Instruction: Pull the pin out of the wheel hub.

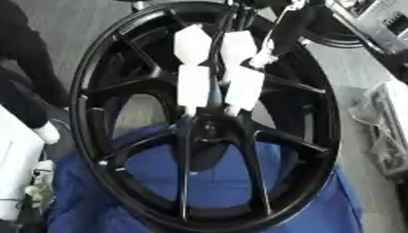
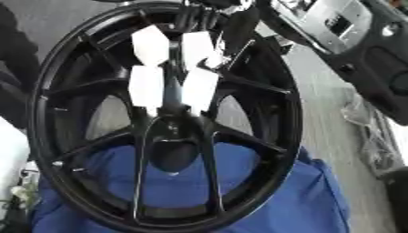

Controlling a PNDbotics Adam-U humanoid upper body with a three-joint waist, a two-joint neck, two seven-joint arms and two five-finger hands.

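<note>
I see my right hand [image 1: 215, 75] reaching down from the top of the view over the black wheel [image 1: 88, 150], its white-padded fingers [image 1: 194, 86] extended straight and pointing at the hub [image 1: 209, 129] in the middle. The fingers look open and straight, their tips just above or touching the hub; I cannot tell which. I cannot make out the pin itself: it is hidden under the fingers or lost in the dark of the hub. My right arm [image 2: 350, 41], black with silver plates, comes in from the upper right corner. I do not find my left hand in either view.

The wheel lies on a blue cloth [image 1: 318, 214], which shows through the gaps between the spokes [image 1: 185, 173] and spreads past the rim at the bottom. A white object [image 1: 16, 154] sits at the left edge, close beside the rim. On the right, well apart from the wheel, lies a crumpled clear plastic bundle [image 1: 382, 132] on the grey floor [image 2: 318, 113].

The rim fills most of the view; open grey floor lies to the right, between rim and plastic.
</note>
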